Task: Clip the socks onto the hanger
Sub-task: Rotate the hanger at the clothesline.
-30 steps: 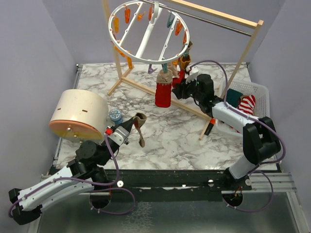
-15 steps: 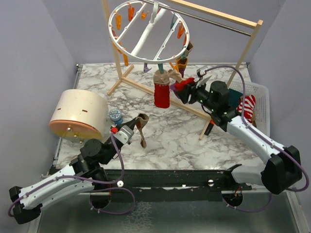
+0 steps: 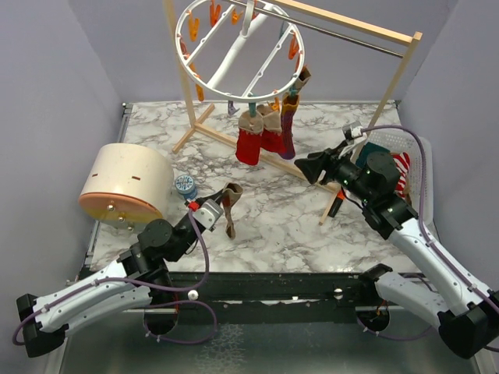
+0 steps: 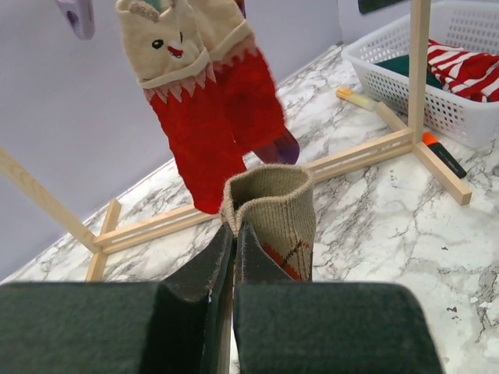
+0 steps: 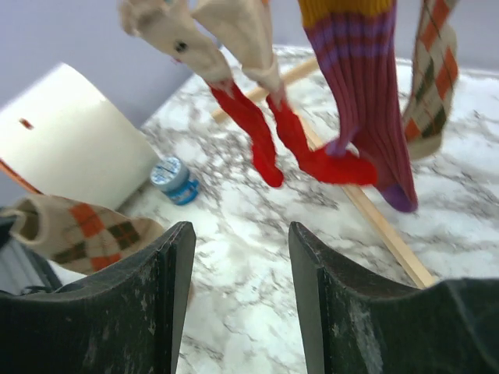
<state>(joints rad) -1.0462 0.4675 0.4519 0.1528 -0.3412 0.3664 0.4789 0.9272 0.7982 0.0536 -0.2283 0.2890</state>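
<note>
The white ring hanger (image 3: pixel 204 78) hangs from the wooden rack. Clipped under its near rim are two red socks with tan cuffs (image 3: pixel 248 142) (image 4: pixel 195 140) and a purple sock (image 3: pixel 289 125) (image 5: pixel 366 101); a brown patterned sock (image 5: pixel 433 78) hangs behind them. My left gripper (image 3: pixel 221 204) (image 4: pixel 234 232) is shut on the cuff of another brown patterned sock (image 3: pixel 229 212) (image 4: pixel 282 214), held above the table. My right gripper (image 3: pixel 306 167) (image 5: pixel 242 230) stands open and empty, right of the hanging socks and apart from them.
A white basket (image 3: pixel 419 144) (image 4: pixel 390 74) at the right holds a red-white striped sock (image 3: pixel 398 167) and a dark teal one (image 3: pixel 378 153). A cream drum (image 3: pixel 129 187) lies at the left beside a small blue jar (image 3: pixel 185 185). An orange marker (image 3: pixel 337 205) lies by the rack foot (image 3: pixel 327 210).
My right gripper has drawn back right and toward me from the hanger, leaving the second red sock hanging there. The ring has turned a little. My left gripper crept right with its sock.
</note>
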